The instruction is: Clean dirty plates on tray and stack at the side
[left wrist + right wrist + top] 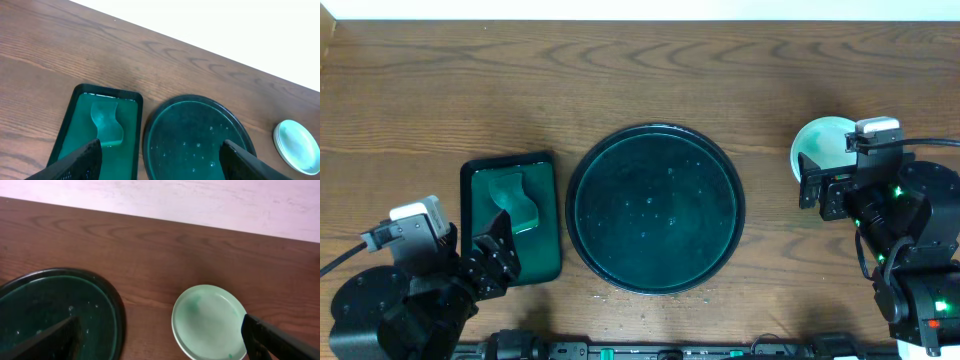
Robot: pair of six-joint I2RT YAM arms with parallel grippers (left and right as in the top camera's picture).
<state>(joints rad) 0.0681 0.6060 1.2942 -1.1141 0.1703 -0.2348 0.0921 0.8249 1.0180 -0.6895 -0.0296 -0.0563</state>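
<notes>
Your stack of small round shallow plates (820, 143) sits on the brown wooden table (620, 80), off to the right of the large round dark green-black tray (655, 210). It is apart from the tray, with bare wood showing between the two. From overhead, the right arm covers the near part of the stack.

In the right wrist view the top plate (210, 325) is pale mint and glossy. It has a faint green smear on the upper left of its inner face and a small green fleck near its lower rim. In the left wrist view you can see layered pale rims under the top plate, so more than one plate lies there; the exact count cannot be told. The round tray has a raised rim, and pale specks are scattered over its dark floor.

Your right gripper (162, 342) hangs at the near side of the stack, its fingers spread wide with nothing between them.

Your left gripper (160, 165) is only part open and holds nothing. It hangs over the near end of the rectangular dark green tray (542, 250), which lies just left of the round tray and holds a teal waisted sponge-like block (515, 200).
</notes>
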